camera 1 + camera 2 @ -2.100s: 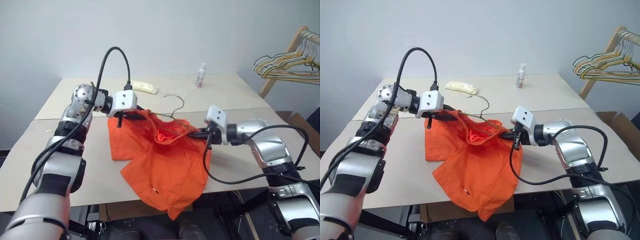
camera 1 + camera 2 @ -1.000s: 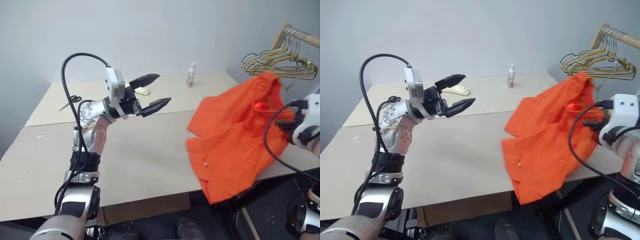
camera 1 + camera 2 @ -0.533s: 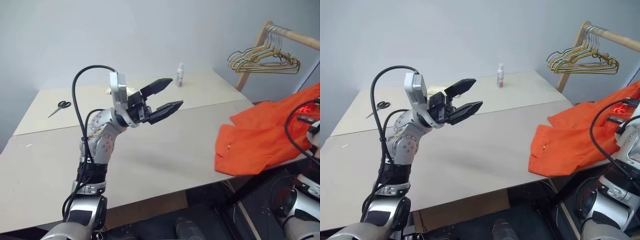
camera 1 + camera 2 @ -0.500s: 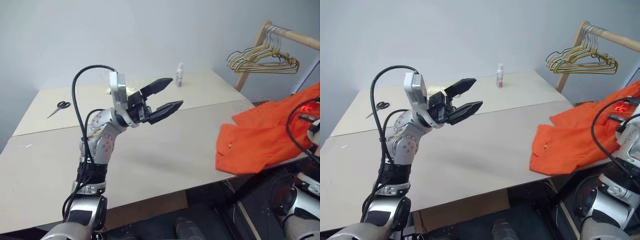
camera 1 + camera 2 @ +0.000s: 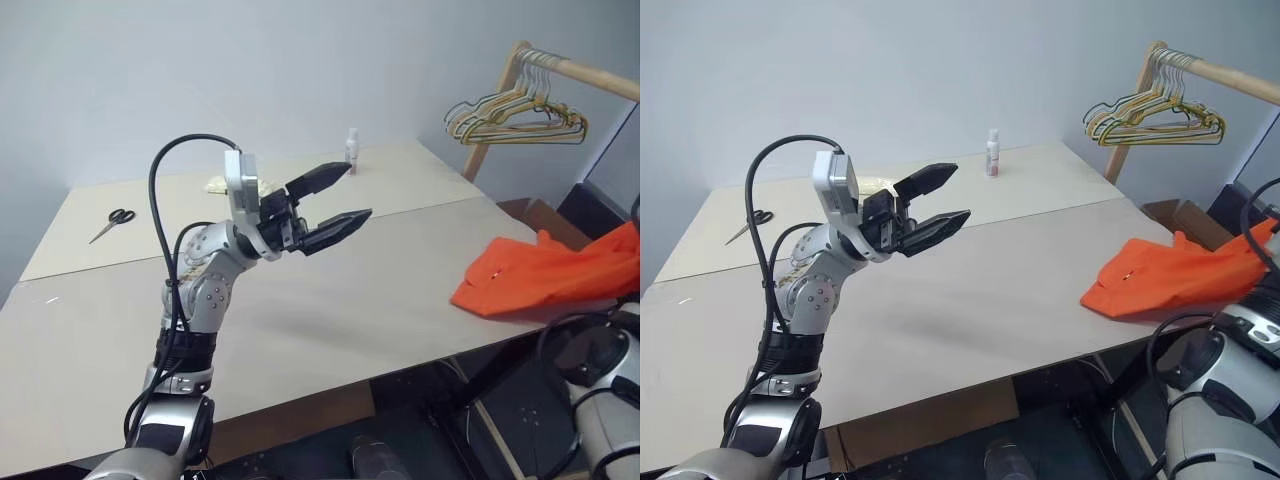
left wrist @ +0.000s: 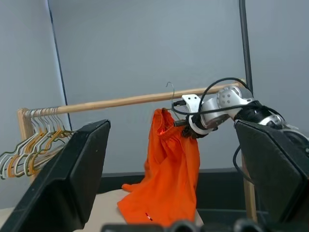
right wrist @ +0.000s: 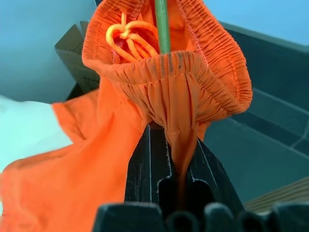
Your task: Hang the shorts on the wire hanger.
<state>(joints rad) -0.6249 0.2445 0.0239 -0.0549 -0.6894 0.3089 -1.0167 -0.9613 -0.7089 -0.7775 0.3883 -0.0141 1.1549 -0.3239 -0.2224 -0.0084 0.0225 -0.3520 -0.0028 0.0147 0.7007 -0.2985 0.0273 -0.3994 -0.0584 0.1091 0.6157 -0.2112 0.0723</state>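
The orange shorts point(image 7: 120, 159) hang from my right gripper point(image 7: 171, 140), which is shut on the gathered waistband. The thin grey-olive wire hanger point(image 7: 162, 26) runs up through the waistband, and its hook point(image 6: 170, 89) rises just above the wooden rail. In the left wrist view the right gripper point(image 6: 186, 123) holds the shorts point(image 6: 169, 179) up in the air. From the head, the shorts point(image 5: 550, 280) trail over the table's right edge. My left gripper point(image 5: 360, 190) stands open and holds nothing, raised above the middle of the table.
A wooden rail point(image 5: 590, 78) at the right carries a bunch of yellow, green and dark hangers point(image 5: 515, 115). On the beige table point(image 5: 330, 300) are a small bottle point(image 5: 352, 146), scissors point(image 5: 110, 222) and a yellowish object point(image 5: 218, 185) near the back.
My right arm has carried the shorts and hanger further right, off the table and up toward the rail. The view has turned right. The left gripper has opened.
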